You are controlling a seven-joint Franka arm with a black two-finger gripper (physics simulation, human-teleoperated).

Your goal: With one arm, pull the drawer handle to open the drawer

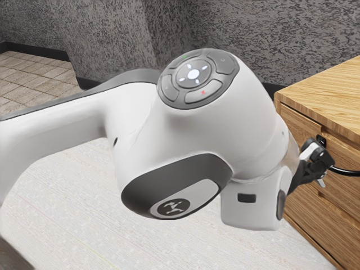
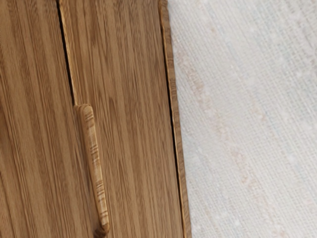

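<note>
Grey speckled wall [image 1: 112, 34] closes off the back of the room, with a patch of tiled floor [image 1: 28, 76] at 10 o'clock in the exterior view. A pale, woven-looking table [image 1: 67, 225] spreads under the white arm [image 1: 191, 157], which bulks large in the foreground. At 3 o'clock stands a light wooden cabinet [image 1: 332, 95]. The black end effector [image 1: 315, 163] is right up against its drawer front [image 1: 340, 188]. Whether it is released or clenched cannot be told from this side. A thin dark curve runs from it toward 3 o'clock across the wood; what it is stays unclear.

The wrist view gives what the side camera hides. It shows the grain of the drawer panel [image 2: 124, 99] and a slim wooden bar handle [image 2: 93, 168] lying along the grain. The handle runs in line with a dark seam [image 2: 67, 54] between two panels, which look level with each other. Past the cabinet's edge strip [image 2: 174, 124] the same pale table [image 2: 247, 124] carries faint streaks.
</note>
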